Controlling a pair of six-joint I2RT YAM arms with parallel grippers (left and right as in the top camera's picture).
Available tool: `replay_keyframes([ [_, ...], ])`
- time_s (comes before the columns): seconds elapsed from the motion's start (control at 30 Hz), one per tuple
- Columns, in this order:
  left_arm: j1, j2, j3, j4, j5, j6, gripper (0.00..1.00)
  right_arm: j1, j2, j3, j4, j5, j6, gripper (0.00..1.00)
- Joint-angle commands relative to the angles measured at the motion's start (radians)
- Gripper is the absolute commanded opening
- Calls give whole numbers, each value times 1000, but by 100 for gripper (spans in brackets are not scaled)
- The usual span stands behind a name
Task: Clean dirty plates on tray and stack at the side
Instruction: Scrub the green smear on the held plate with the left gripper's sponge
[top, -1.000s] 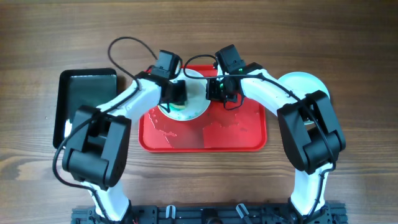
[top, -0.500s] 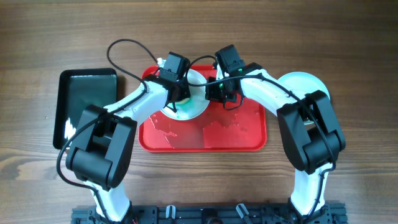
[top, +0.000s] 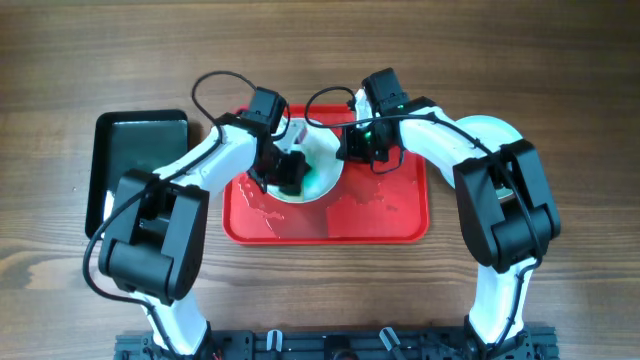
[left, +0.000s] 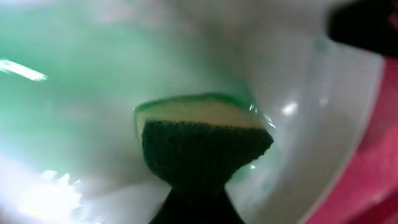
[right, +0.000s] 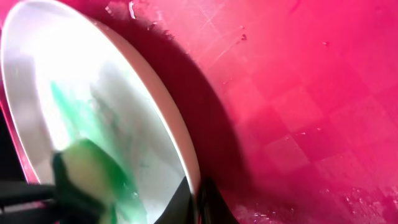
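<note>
A white plate (top: 322, 160) with a teal-green smear sits tilted over the red tray (top: 330, 220). My left gripper (top: 288, 170) is shut on a green-and-yellow sponge (left: 202, 140) and presses it onto the plate's face (left: 311, 118). My right gripper (top: 358, 146) is shut on the plate's right rim (right: 198, 186) and holds that edge up off the tray (right: 298, 93). The right wrist view shows the plate (right: 93, 81), its green streaks and the sponge (right: 87, 168). A pale plate (top: 497, 128) lies on the table at the right, partly hidden by the right arm.
A black glossy tray (top: 140, 160) lies on the wooden table left of the red tray. Water drops and wet patches cover the red tray's floor (top: 350, 205). Cables loop above both wrists.
My left gripper has swept the sponge from the plate's middle down toward its lower edge. My right gripper and the plate have shifted slightly right.
</note>
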Motion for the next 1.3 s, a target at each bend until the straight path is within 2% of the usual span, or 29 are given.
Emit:
replay_keyframes([
  [0.0,-18,47,-35,76,139,60,4,3,21,-4,16,-93,-32,4],
  [0.13,-18,47,-35,293,-134,-225,4,3,21,-4,14,-93,-31,4],
  [0.2,-16,47,-35,348,-333,-355,4,3,21,-4,13,-93,-31,4],
  [0.23,-16,47,-35,351,-494,-462,4,3,21,-4,12,-93,-31,4],
  [0.3,-16,47,-35,323,-633,-551,4,3,21,-4,12,-89,-31,4],
  [0.4,-16,47,-35,220,-702,-609,4,3,21,-4,12,-86,-29,4],
  [0.47,-17,47,-35,116,-603,-595,4,3,21,-4,13,-86,-28,4],
  [0.53,-17,47,-35,6,-423,-515,4,3,21,-4,12,-86,-28,4],
  [0.6,-17,47,-35,-62,-214,-387,4,3,21,-4,12,-86,-28,4],
  [0.7,-18,47,-35,-89,212,-113,4,3,21,-4,12,-86,-27,4],
  [0.73,-18,47,-35,-74,275,-90,4,3,21,-4,11,-87,-27,4],
  [0.83,-18,47,-35,50,258,-135,4,3,21,-4,3,-87,-26,4],
  [0.93,-18,47,-35,174,53,-287,4,3,21,-4,-2,-87,-27,4],
  [1.0,-16,47,-35,216,-87,-327,4,3,21,-4,-3,-86,-27,4],
  [1.1,-16,47,-35,280,-392,-394,4,3,21,-4,-1,-86,-27,4],
  [1.17,-16,47,-35,292,-608,-486,4,3,21,-4,-2,-86,-27,4],
  [1.27,-16,47,-35,224,-779,-587,4,3,21,-4,-1,-86,-28,5],
])
